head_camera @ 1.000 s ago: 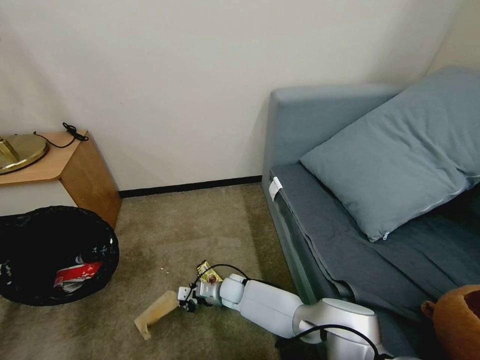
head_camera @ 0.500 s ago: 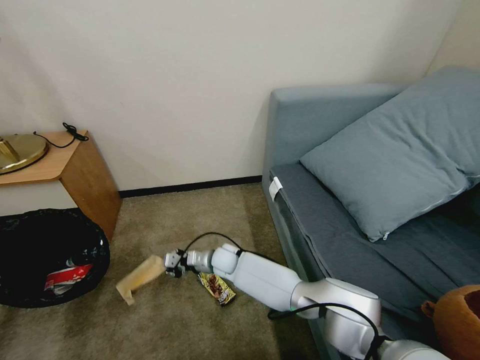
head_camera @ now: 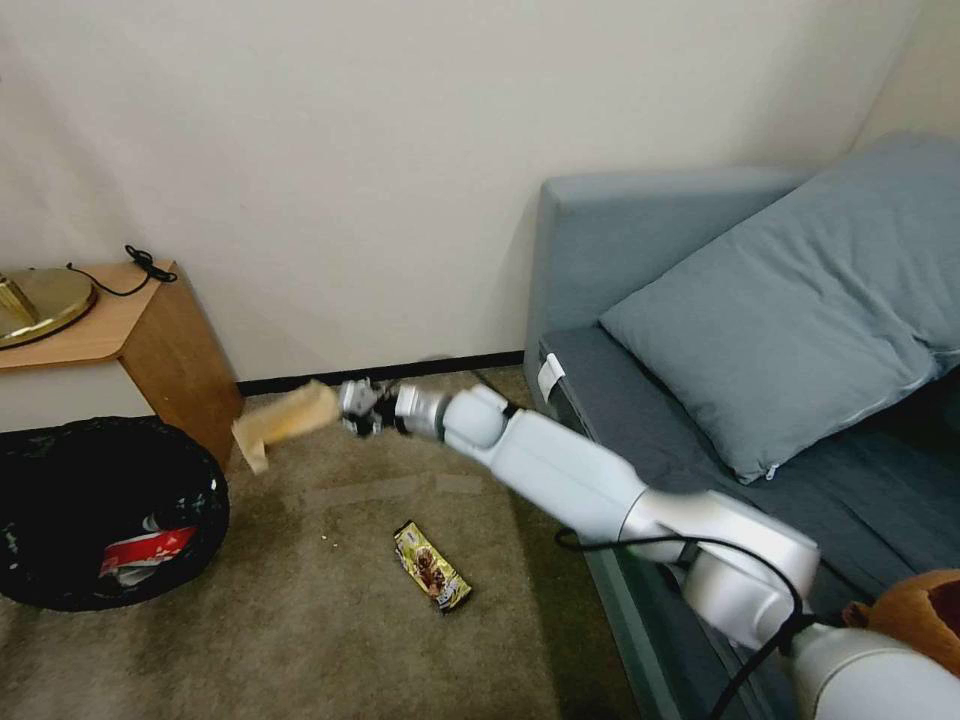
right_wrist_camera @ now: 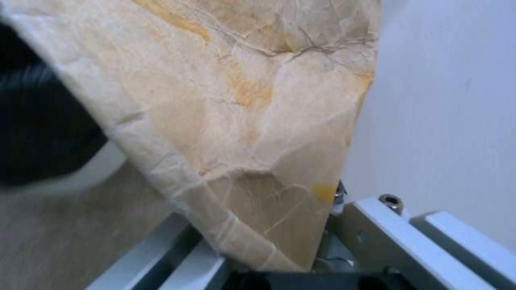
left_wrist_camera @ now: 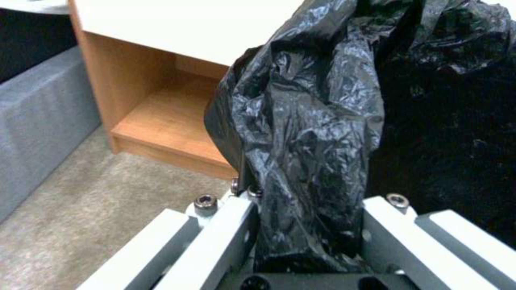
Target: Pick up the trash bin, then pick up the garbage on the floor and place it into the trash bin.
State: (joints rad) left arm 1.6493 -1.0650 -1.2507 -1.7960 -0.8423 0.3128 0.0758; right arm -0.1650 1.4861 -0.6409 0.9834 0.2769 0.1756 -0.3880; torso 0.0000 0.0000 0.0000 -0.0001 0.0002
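Here right end effector [head_camera: 352, 410] pinches tan paper scrap [head_camera: 283, 421], arm outstretched

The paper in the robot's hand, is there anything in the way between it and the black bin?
Nothing visible blocks it. The right gripper holds the tan paper scrap in the air beside the wooden side table, and the trash bin sits open below and to the left, held at its liner by the left gripper.

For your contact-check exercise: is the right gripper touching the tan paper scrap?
Touching: right wrist view shows the tan paper scrap pinched between the right gripper fingers.
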